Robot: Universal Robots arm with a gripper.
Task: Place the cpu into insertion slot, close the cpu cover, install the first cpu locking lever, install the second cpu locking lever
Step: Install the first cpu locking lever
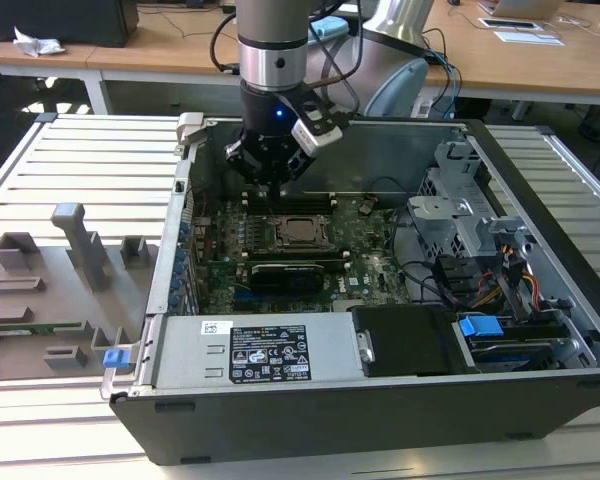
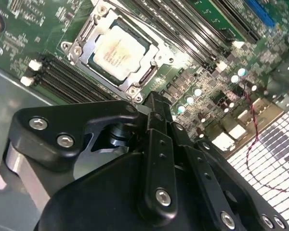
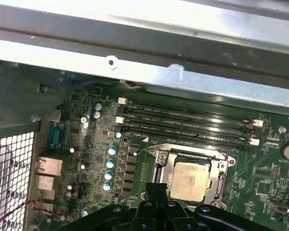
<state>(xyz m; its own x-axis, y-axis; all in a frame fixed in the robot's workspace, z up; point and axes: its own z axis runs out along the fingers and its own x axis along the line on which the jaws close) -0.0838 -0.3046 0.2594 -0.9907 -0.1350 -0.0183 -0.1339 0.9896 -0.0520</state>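
Observation:
The cpu lies flat in its socket on the green motherboard, its silvery-tan top showing in both wrist views and in the exterior view. The cpu cover, a silvery frame, lies down around the chip. A thin wire lever runs along one socket edge; whether it is latched I cannot tell. My gripper hangs just above the board beside the socket, towards the case's back wall. Its fingers are shut together with nothing between them.
The open computer case surrounds the board. Black memory slots run beside the socket. A metal drive cage and cables stand at the exterior view's right. Grey fixtures sit outside at the exterior view's left.

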